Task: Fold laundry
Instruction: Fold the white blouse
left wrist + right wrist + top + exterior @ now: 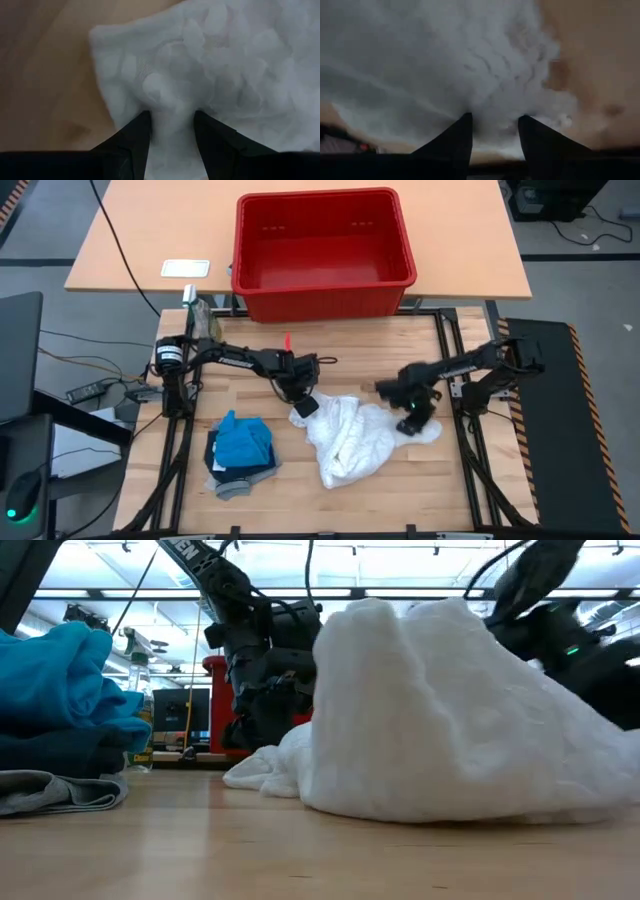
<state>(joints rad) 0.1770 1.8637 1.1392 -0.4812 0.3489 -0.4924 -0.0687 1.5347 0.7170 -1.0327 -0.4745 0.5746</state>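
The white cloth (350, 442) lies crumpled on the wooden table, heaped high in the low view (440, 710). My left gripper (306, 402) is at its far-left corner and my right gripper (413, 420) at its right edge; both are part open. To the left, a bright blue garment (243, 438) sits on a navy garment (214, 452), and these lie on a grey piece (236, 484). The low view shows the same stack: the blue garment (60, 680) over the navy garment (50, 752) over the grey piece (50, 790). My left gripper (171, 125) is part open over a bunched ridge of the white cloth near its corner (170, 100), not yet pinching it, coming from above and slanting down. The cloth rests on the table. My right gripper (494, 125) is part open and moving above the white cloth's right edge (492, 107); how many layers, if any, it has between its fingers, I cannot tell.
A red plastic basket (322, 255) stands on the lighter table beyond the far edge. A black frame rail (445, 350) borders the wooden table. Bare wood (420, 490) lies near and right of the white cloth.
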